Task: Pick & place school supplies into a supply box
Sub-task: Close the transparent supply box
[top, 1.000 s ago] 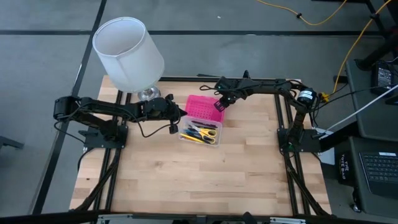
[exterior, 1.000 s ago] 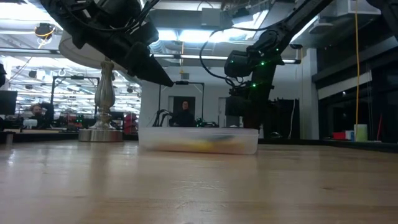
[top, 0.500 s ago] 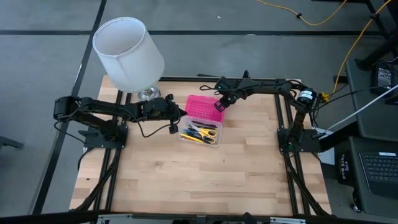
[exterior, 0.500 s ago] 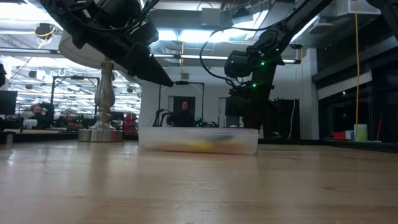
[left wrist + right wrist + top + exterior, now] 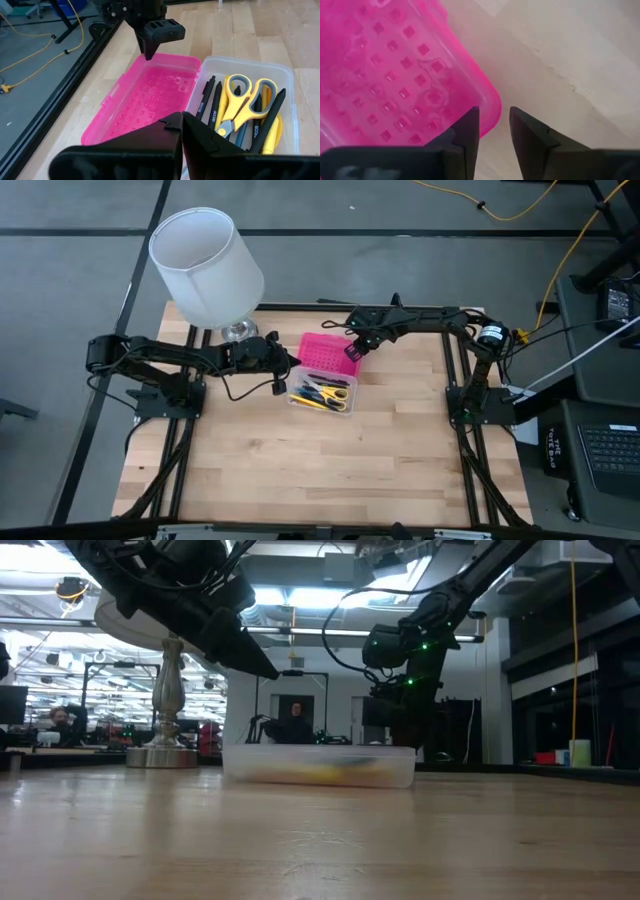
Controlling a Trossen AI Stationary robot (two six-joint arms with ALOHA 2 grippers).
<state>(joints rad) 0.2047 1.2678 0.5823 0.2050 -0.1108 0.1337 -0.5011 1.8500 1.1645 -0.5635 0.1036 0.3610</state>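
The supply box lies open on the table. Its pink lid (image 5: 326, 354) is spread flat, and the clear base (image 5: 322, 393) beside it holds pens, pencils and yellow-handled scissors (image 5: 243, 101). My left gripper (image 5: 285, 372) is shut and hovers clear above the box's left end (image 5: 268, 670). My right gripper (image 5: 352, 351) points down at the lid's far right corner (image 5: 489, 107), slightly open, one finger on each side of the rim. In the left wrist view the right gripper (image 5: 149, 54) stands over the lid's (image 5: 145, 97) far edge. My right gripper comes from above, pointing down, with its fingers (image 5: 467, 131) astride the corner rim (image 5: 492, 111) of the pink lid. Whether the fingers touch the rim, I cannot tell. The lid lies flat on the table.
A lamp with a white shade (image 5: 207, 265) stands on its metal foot (image 5: 165, 754) at the table's far left, close behind my left arm. Bare wood (image 5: 320, 470) fills the near half of the table. People sit in the room beyond the table.
My right arm has shifted its pose slightly above the lid's corner. The box and my left gripper have kept still.
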